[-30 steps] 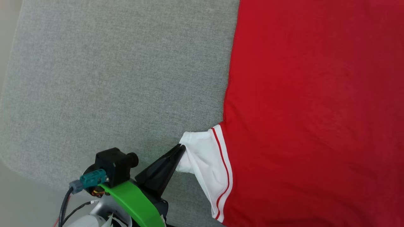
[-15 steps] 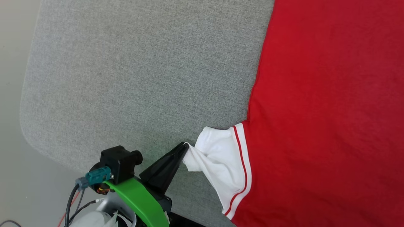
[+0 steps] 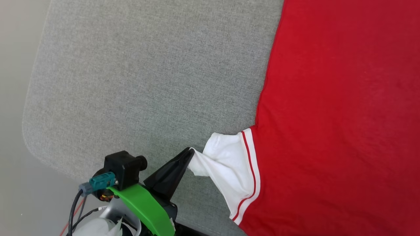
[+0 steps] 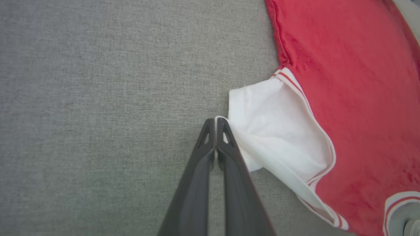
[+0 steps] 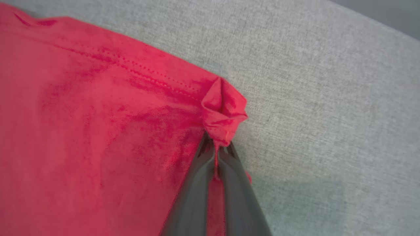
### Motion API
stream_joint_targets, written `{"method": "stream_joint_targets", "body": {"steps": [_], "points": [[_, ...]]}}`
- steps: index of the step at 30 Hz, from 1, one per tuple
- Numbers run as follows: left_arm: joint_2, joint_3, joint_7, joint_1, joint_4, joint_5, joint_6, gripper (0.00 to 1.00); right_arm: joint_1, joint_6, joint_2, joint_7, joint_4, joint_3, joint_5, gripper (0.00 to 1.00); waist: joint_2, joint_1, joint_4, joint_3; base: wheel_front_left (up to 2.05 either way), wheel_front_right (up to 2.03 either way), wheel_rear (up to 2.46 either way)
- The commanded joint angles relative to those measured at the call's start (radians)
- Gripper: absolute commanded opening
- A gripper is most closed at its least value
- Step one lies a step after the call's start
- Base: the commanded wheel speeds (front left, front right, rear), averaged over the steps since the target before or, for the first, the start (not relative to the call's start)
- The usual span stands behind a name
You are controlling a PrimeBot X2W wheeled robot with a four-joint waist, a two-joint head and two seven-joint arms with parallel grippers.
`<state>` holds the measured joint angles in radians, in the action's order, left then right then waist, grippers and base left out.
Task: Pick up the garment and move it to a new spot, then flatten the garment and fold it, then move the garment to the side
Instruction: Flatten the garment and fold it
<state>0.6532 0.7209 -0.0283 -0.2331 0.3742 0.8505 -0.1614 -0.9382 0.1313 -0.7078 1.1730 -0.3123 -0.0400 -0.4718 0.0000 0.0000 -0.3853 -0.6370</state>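
The garment (image 3: 334, 108) is a red T-shirt lying plain side up on the grey cloth surface (image 3: 131, 82), taking up the right of the head view; no lettering shows. Its white sleeve (image 3: 226, 160) with red-striped trim points left. My left gripper (image 3: 189, 151) is shut on the sleeve's edge, and the left wrist view shows the tips (image 4: 215, 120) pinching the white sleeve (image 4: 272, 131). In the right wrist view my right gripper (image 5: 216, 144) is shut on a bunched red corner (image 5: 223, 111) of the garment (image 5: 82, 137).
The grey surface's rounded corner (image 3: 31, 144) lies at the lower left of the head view, with pale floor (image 3: 13, 98) beyond it. Bare grey cloth (image 5: 328, 98) lies right of the shirt corner in the right wrist view.
The head camera has turned, so the whole picture shifted right and more floor shows. The left gripper keeps its hold on the sleeve, which now looks drawn out a little further.
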Motion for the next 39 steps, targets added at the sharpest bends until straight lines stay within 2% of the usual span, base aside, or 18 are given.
{"method": "stream_joint_targets", "body": {"steps": [1,13,22,28,39], "points": [[-0.004,-0.002,0.006,-0.018,-0.001,0.004,0.000,0.00,0.085,-0.001,0.005,0.013,-0.048,-0.016,-0.004,0.00,0.0000,0.0000,0.016,0.031,0.00,0.00,0.00],[0.016,-0.011,-0.003,0.004,-0.004,0.013,-0.026,0.00,0.271,-0.001,0.030,-0.050,-0.089,0.018,-0.009,0.00,0.0000,0.0000,0.099,0.191,0.00,0.00,0.00],[0.027,-0.014,0.000,0.050,-0.023,0.034,-0.050,0.00,0.467,-0.001,0.098,-0.114,-0.081,0.049,-0.032,0.00,0.0000,0.0000,0.193,0.329,0.00,0.00,0.00],[0.026,-0.025,0.021,0.087,-0.043,0.057,-0.061,0.00,0.588,-0.001,0.127,-0.139,-0.014,0.093,-0.063,0.00,0.0000,0.0000,0.253,0.411,0.00,0.00,0.00],[0.002,-0.037,0.072,0.139,-0.076,0.083,-0.075,0.00,0.853,-0.001,0.211,-0.091,0.187,0.237,-0.065,0.00,0.0000,0.0000,0.322,0.515,0.00,0.00,0.00]]}}
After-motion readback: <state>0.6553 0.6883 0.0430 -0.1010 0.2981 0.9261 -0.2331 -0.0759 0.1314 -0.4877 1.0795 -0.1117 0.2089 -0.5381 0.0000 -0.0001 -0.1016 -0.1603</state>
